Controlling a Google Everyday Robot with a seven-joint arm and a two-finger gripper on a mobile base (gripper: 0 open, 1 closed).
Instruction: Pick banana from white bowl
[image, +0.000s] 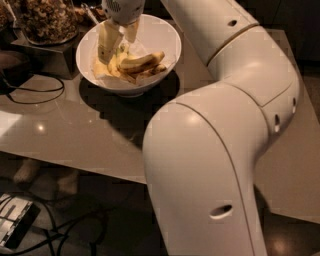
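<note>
The white bowl (169, 36) stands at the back of the tan table. The yellow banana (142, 62) lies curved inside it, darker tip toward the right, over other pale pieces. My gripper (119, 46) hangs down into the bowl's left half, just left of the banana. Its two pale fingers (107, 42) are apart and hold nothing. The left end of the banana sits near the fingertips; I cannot tell whether they touch.
A clear glass jar of brown nuts (44, 18) stands on a dark block left of the bowl. A black cable (31, 98) loops over the table's left part. My big white arm (215, 150) fills the right. A device (14, 226) lies on the floor below the table edge.
</note>
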